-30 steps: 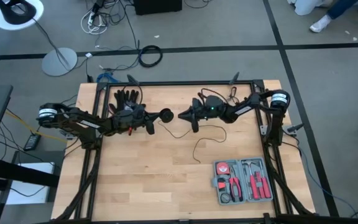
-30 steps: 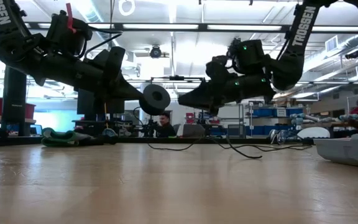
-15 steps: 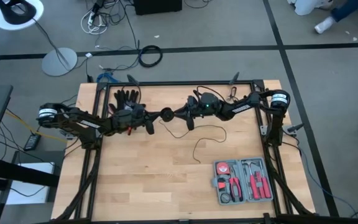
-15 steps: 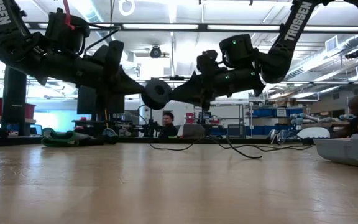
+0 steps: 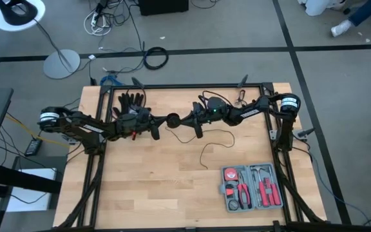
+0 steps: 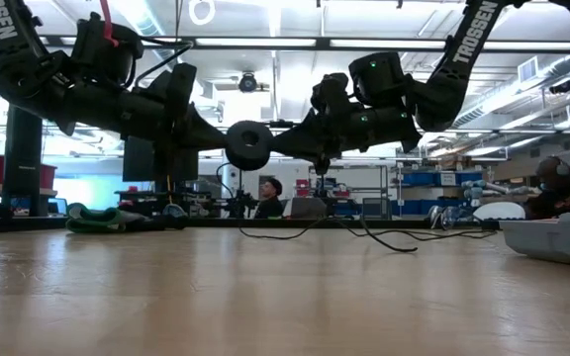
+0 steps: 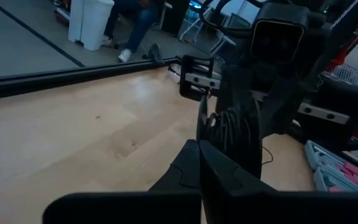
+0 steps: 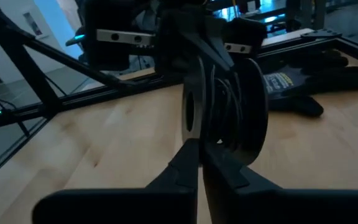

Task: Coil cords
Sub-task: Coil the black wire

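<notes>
cords (image 5: 211, 143): a thin black wire trails loosely over the middle of the wooden table (image 5: 147, 193), rising to a round black disc (image 6: 249, 145) held in the air near the far side. left gripper (image 5: 166, 120) is pressed together on the disc's left side. right gripper (image 5: 180, 120) meets the disc from the right, fingers (image 8: 194, 163) nearly together at its rim. black gloves (image 5: 131, 100) lie far left, a grey tool case (image 5: 251, 187) near right.
</notes>
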